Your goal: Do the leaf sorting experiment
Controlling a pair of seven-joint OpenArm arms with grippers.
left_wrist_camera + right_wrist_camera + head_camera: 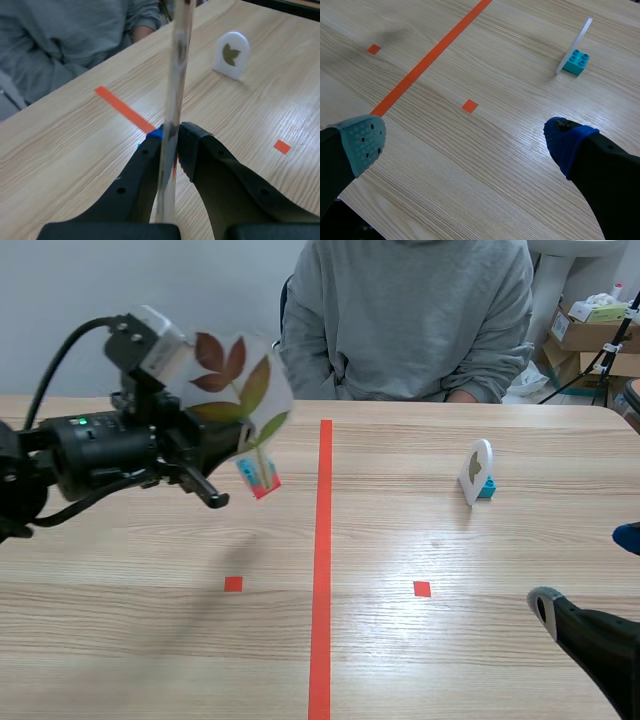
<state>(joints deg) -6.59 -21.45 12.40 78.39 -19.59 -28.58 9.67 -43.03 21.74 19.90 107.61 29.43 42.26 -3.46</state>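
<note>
While it hangs above the wooden counter (pixel 430 660), left of the red tape line (pixel 322 570), a clear laminated card (pixel 243 380) shows brown and green leaves, with a small red and blue brick (pixel 258 478) at its foot. The left wrist view shows it edge-on, a thin sheet clenched in the left gripper (pixel 170 140). The right gripper (pixel 465 142) is released, with a white arched card (pixel 478 468) on a teal studded brick (pixel 577 62) ahead of it.

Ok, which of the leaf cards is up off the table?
The clear many-leaved card, clamped in the left gripper; the small white card stands on the table.
</note>
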